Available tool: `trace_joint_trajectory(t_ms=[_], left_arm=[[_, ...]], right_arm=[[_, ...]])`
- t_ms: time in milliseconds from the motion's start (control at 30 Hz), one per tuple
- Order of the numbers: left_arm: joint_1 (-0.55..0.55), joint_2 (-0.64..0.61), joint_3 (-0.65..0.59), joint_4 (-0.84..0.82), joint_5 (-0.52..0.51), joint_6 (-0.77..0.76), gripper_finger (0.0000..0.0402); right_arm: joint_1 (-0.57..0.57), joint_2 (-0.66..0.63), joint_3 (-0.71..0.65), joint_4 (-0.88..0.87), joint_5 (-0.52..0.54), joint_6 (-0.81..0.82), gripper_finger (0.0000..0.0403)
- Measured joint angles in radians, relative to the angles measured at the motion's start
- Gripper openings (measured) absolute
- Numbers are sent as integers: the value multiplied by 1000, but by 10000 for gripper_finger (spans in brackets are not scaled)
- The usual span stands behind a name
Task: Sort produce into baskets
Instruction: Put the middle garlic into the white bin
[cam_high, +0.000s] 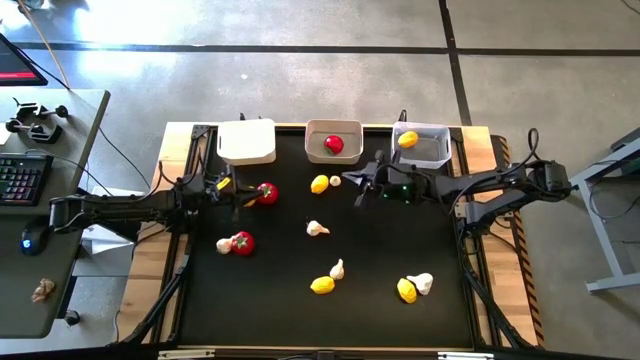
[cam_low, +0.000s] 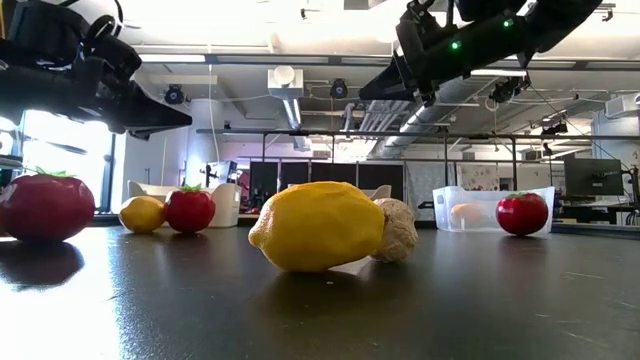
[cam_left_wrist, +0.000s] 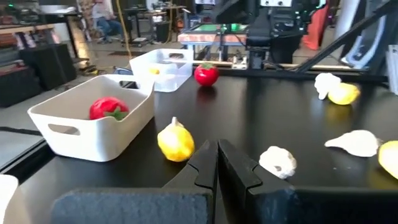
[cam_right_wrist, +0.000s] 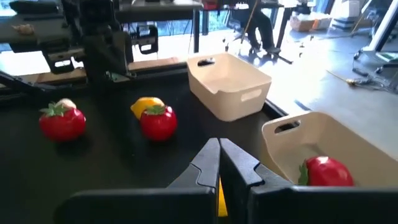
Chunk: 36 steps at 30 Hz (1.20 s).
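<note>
Sorting barely begun. Middle basket (cam_high: 333, 128) at table's back edge holds one tomato (cam_high: 333, 144); clear basket (cam_high: 421, 146) one lemon (cam_high: 408, 139). Left gripper (cam_high: 243, 189) and right gripper (cam_high: 352, 179) both closed, empty (hovering). Next: open over loose tomato (cam_high: 267, 193).

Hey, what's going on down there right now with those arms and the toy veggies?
Left gripper shut, empty, beside a tomato. Right gripper shut, empty, near the middle basket, one tomato inside. Clear basket holds a lemon. Rest loose on the mat.
</note>
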Motion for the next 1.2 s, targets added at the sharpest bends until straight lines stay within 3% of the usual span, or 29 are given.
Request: trace_joint_trajectory(t_ms=[267,500,867,1200], left_arm=[[0,51,26,-49,80,4,0],[0,164,98,-156,45,-53,0],[-19,360,419,-509,-82,-63,6],[-80,565,670,-716,-139,-18,72]], right_arm=[[0,0,0,1,-12,11,0],[-5,0,0,3,-6,1,0],[-30,0,0,-7,-14,-227,0],[-33,0,0,-114,-19,-143,0]])
